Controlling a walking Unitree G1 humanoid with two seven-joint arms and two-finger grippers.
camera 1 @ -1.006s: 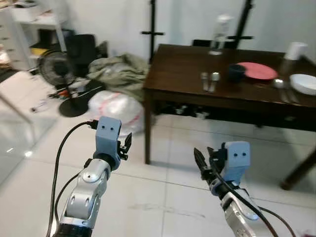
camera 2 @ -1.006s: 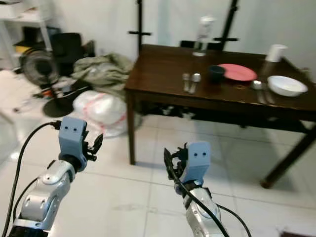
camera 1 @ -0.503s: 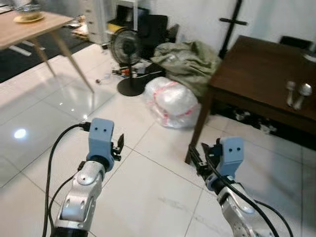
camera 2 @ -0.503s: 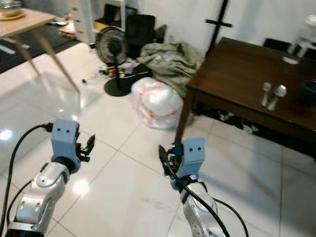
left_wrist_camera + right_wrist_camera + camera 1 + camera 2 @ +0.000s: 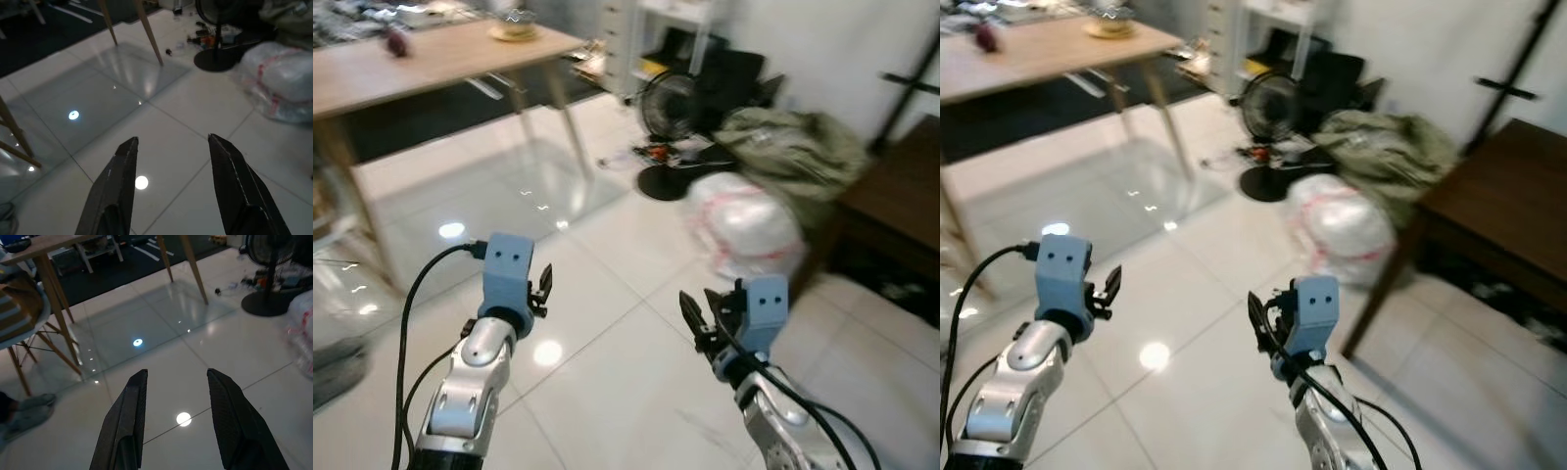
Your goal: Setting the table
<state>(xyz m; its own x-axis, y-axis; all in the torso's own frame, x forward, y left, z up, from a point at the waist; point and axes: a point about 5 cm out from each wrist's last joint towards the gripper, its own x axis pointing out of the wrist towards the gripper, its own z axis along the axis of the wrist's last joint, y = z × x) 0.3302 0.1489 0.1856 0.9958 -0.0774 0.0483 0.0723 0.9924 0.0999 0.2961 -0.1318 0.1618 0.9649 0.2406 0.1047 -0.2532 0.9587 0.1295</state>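
Both the left gripper (image 5: 171, 183) and right gripper (image 5: 173, 418) ride parted and empty over bare floor tiles; the light wooden table (image 5: 431, 59), bearing a dish, stands well ahead, so approach squarely, arms level.

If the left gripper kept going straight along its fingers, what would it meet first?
Probably the glossy white tiled floor: the open left gripper points forward and only slightly down over bare tile, short of the light wooden table's leg. Depth is uncertain.

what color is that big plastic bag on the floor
White with red markings; the plastic bag shows best in the right eye view.
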